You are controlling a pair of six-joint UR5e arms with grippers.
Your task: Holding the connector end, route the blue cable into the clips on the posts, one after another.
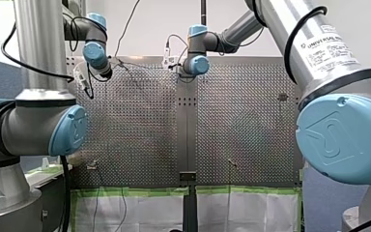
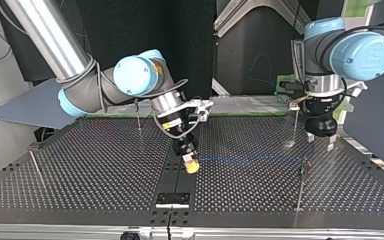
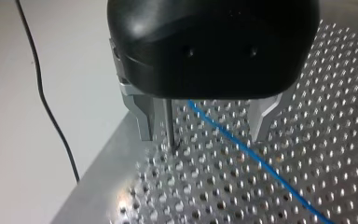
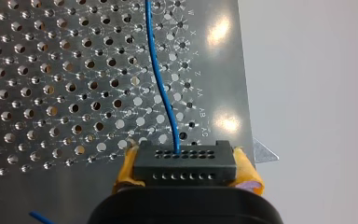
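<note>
In the top view you see the whole perforated surface (image 2: 80,170). The right arm (image 2: 130,75) reaches down to its middle and the left arm (image 2: 360,52) hangs over its right side. The front view shows you only the wrists far off, and you cannot read either claw there.

The left claw (image 3: 200,137) is open, which its own wrist view makes plain. Its metal fingers (image 3: 142,116) stand apart, well above the surface, with a thin post (image 3: 169,123) between them, close to one finger. Only the top view shows you a second post (image 2: 301,182) farther back, at the right.

The right claw (image 2: 192,164) is clamped on the connector (image 4: 184,161), with yellow pads (image 4: 127,168) on both sides. Its wrist view alone shows the connector as a black block with rows of holes.

The cable (image 2: 250,160) leaves the connector and runs right, low over the surface, toward the left claw. In the left wrist view it passes between the open fingers, just beside the post. You cannot tell whether it touches the post.
</note>
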